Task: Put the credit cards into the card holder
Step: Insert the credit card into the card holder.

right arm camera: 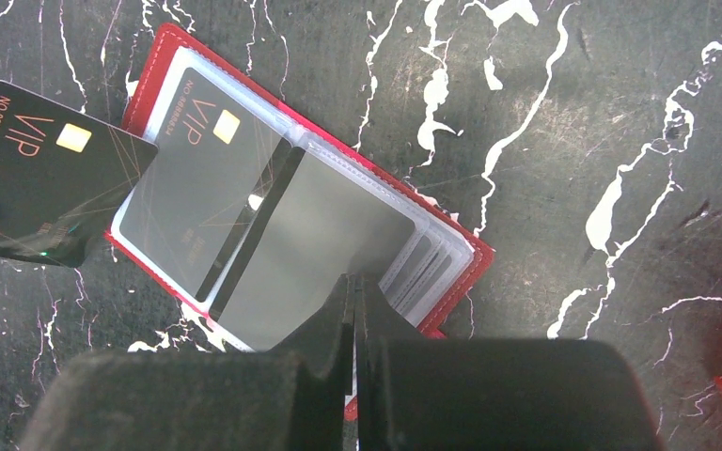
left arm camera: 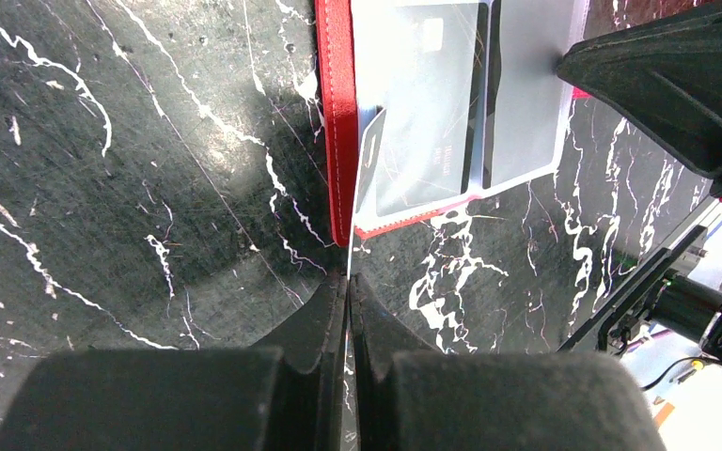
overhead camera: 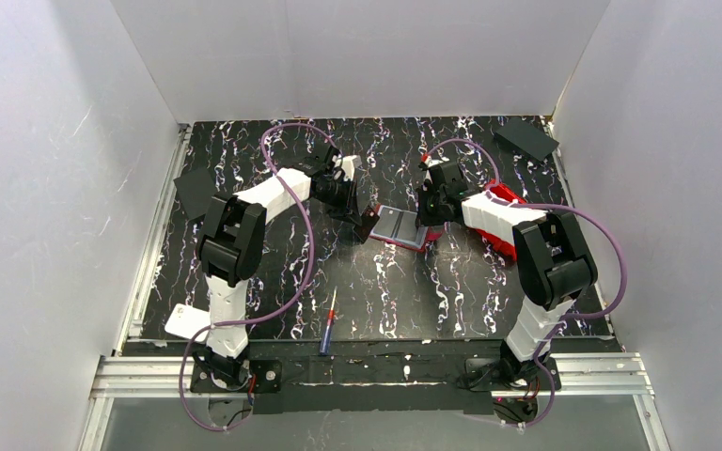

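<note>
While the left gripper [left arm camera: 349, 282] pinches a credit card [right arm camera: 52, 178] edge-on at the card holder [overhead camera: 398, 226], mid-frame, it may snag on the sleeves [right arm camera: 338, 225]; the right gripper [right arm camera: 355, 287], pressed together, rests on them.

White arms [overhead camera: 273, 193], black joints [overhead camera: 231, 241], seemingly purple cables [overhead camera: 308, 246].

Card holder [overhead camera: 400, 227] lying open mid-table [overhead camera: 395, 301], an end effector at each side.
The left end effector [left arm camera: 350, 282] pinches a card [right arm camera: 52, 178] just off the holder's left edge; a second card [right arm camera: 197, 178] sits in its left pocket. The right end effector [right arm camera: 355, 282] meets its right half. A bin [overhead camera: 503, 199] lies to the right, a screwdriver [overhead camera: 328, 324] near the front edge.
</note>
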You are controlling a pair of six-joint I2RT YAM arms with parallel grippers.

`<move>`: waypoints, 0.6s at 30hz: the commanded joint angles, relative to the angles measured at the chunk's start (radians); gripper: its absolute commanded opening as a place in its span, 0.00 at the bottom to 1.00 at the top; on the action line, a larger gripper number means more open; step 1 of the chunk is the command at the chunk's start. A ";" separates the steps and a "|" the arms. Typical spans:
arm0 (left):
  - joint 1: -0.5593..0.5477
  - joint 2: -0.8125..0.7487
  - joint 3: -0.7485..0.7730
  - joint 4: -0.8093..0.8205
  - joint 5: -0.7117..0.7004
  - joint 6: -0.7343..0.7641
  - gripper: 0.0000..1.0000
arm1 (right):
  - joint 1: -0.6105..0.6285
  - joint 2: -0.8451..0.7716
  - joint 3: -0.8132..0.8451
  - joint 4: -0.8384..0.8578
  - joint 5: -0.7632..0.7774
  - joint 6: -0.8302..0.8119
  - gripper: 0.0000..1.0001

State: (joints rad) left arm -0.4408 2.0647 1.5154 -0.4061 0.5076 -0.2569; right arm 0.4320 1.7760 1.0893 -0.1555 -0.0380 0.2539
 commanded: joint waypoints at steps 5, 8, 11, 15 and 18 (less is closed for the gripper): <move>0.000 -0.035 0.035 -0.041 -0.048 0.026 0.00 | -0.003 0.021 -0.032 -0.022 -0.011 -0.016 0.01; 0.002 -0.039 0.034 -0.033 -0.043 0.025 0.00 | -0.003 0.023 -0.031 -0.026 -0.015 -0.016 0.01; 0.001 -0.035 0.037 -0.035 -0.023 0.008 0.00 | -0.003 0.024 -0.032 -0.024 -0.017 -0.016 0.01; 0.002 -0.052 0.019 -0.006 -0.002 -0.026 0.00 | -0.003 0.024 -0.032 -0.025 -0.020 -0.015 0.01; 0.005 -0.054 0.015 0.001 0.010 -0.057 0.00 | -0.003 0.024 -0.031 -0.025 -0.023 -0.016 0.01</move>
State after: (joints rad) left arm -0.4408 2.0647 1.5219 -0.4068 0.4965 -0.2775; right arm 0.4271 1.7760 1.0863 -0.1509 -0.0532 0.2539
